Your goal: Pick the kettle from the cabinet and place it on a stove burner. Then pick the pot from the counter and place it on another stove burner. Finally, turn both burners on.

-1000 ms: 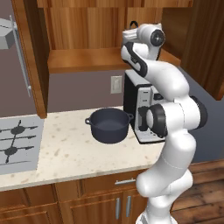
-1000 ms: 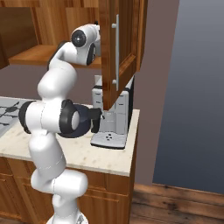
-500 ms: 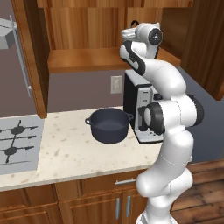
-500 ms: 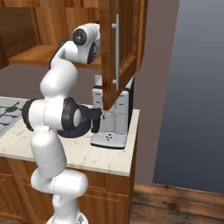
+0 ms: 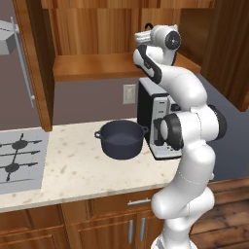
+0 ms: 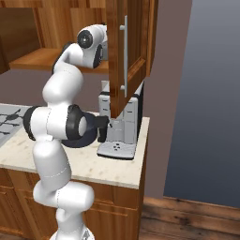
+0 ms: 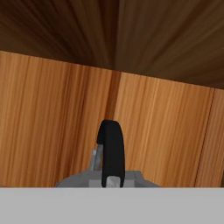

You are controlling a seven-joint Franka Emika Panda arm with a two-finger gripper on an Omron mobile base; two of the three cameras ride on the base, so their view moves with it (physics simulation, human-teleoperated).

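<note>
The kettle fills the low middle of the hand view, very close, with its black arched handle edge-on and its thin spout to the left, against the cabinet's wooden back wall. In the left base view only the kettle's handle peeks above my hand. My gripper is up inside the cabinet at the kettle; its fingers are hidden, so I can't tell whether it is open or shut. The dark pot stands on the counter. The cooktop's burners lie at the left.
A coffee machine stands right of the pot, under the cabinet. The left cabinet door hangs open above the stove's edge. The right door with its long silver handle swings out in front of my hand. Low cupboards run beneath the counter.
</note>
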